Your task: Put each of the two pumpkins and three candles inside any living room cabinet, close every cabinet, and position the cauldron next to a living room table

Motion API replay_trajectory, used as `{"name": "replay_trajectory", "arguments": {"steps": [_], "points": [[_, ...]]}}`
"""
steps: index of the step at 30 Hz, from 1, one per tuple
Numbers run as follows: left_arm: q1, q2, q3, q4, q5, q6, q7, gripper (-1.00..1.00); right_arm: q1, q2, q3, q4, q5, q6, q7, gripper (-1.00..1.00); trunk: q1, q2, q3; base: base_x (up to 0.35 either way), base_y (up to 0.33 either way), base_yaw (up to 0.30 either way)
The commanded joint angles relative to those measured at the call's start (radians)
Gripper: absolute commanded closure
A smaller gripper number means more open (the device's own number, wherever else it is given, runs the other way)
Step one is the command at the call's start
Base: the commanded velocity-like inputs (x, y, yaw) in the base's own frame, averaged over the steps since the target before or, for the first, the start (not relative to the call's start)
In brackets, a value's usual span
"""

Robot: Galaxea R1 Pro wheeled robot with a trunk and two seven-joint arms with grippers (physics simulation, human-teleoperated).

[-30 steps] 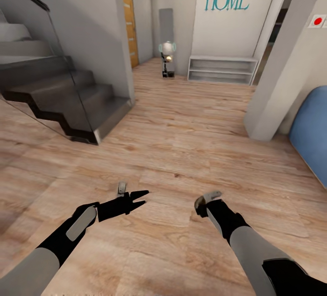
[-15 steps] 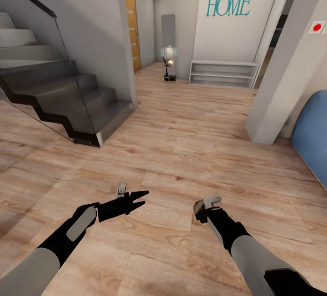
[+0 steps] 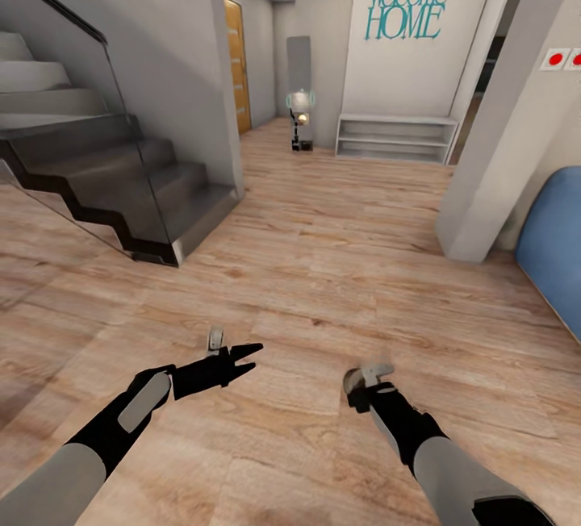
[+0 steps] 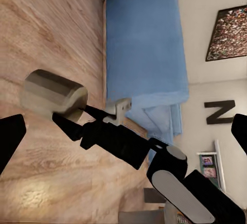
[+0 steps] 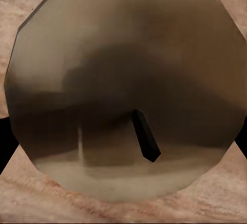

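My right gripper [image 3: 361, 381] is shut on a candle [image 5: 123, 90], a stubby grey-cream cylinder whose dark wick [image 5: 144, 137] points at the right wrist camera. In the left wrist view the same candle [image 4: 51, 96] lies sideways between the right gripper's black fingers [image 4: 77, 123], low over the wooden floor. My left gripper [image 3: 248, 355] is open, its fingers spread wide with nothing between them. Both arms reach forward over the floor. The pumpkins, the cabinet and the cauldron are out of view.
A dark staircase with a glass railing [image 3: 105, 179] stands at the left. A white pillar [image 3: 500, 147] and a blue sofa [image 3: 557, 252] stand at the right. Ahead, the wooden floor runs to a low white shelf [image 3: 395, 137], a wall mirror [image 3: 299, 74] and a wooden door [image 3: 235, 50].
The whole picture has shifted a little, so the camera has moved. Both arms sit slightly lower in the picture. The right gripper keeps its hold on the candle.
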Motion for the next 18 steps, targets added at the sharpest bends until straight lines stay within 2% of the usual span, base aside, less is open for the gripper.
{"name": "replay_trajectory", "arguments": {"steps": [1, 4, 5, 7, 8, 12, 14, 17, 18], "points": [[0.011, 0.009, 0.000, 0.022, 0.000, -0.005, -0.001, -1.00, 0.011, 0.000, 0.001, 0.000, 0.002, -0.007, -0.001, 1.00, 0.000, 0.000, 0.002, 0.000, 0.000, 0.000], [0.057, 0.050, 0.001, 0.093, -0.001, -0.042, -0.004, -1.00, 0.054, -0.001, 0.001, 0.001, 0.002, -0.058, -0.003, 1.00, 0.000, 0.000, 0.007, 0.000, 0.000, 0.005], [0.075, 0.072, 0.001, 0.117, -0.001, -0.083, -0.005, -1.00, 0.078, 0.000, 0.001, 0.002, 0.002, -0.103, -0.006, 1.00, 0.000, 0.000, 0.008, 0.000, 0.000, 0.051], [0.118, 0.093, 0.000, 0.131, -0.001, -0.143, -0.006, -1.00, 0.108, 0.000, 0.001, 0.001, 0.002, -0.164, -0.009, 1.00, 0.000, 0.000, 0.011, 0.000, 0.000, 0.077], [0.158, 0.102, 0.001, 0.134, -0.002, -0.178, -0.007, -1.00, 0.127, 0.001, 0.001, 0.001, 0.002, -0.197, -0.010, 1.00, 0.000, 0.000, 0.013, 0.000, 0.000, 0.103], [0.241, 0.111, 0.000, 0.136, -0.006, -0.276, -0.009, -1.00, 0.183, 0.000, 0.001, -0.002, 0.002, -0.233, -0.007, 1.00, 0.000, 0.000, 0.019, 0.000, 0.000, 0.128], [0.263, 0.112, 0.000, 0.136, -0.007, -0.319, -0.011, -1.00, 0.202, 0.000, 0.001, -0.001, 0.002, -0.246, -0.006, 1.00, 0.000, 0.000, 0.022, 0.000, 0.000, 0.144], [0.281, 0.115, 0.000, 0.140, -0.008, -0.356, -0.045, -1.00, 0.218, 0.000, 0.001, 0.000, 0.002, -0.352, -0.008, 1.00, 0.000, 0.000, 0.027, 0.000, 0.000, 0.178], [0.282, 0.115, 0.000, 0.141, -0.008, -0.357, -0.051, -1.00, 0.219, 0.000, 0.001, 0.000, 0.003, -0.360, -0.008, 1.00, 0.000, 0.000, 0.028, 0.000, 0.000, 0.191]]}}
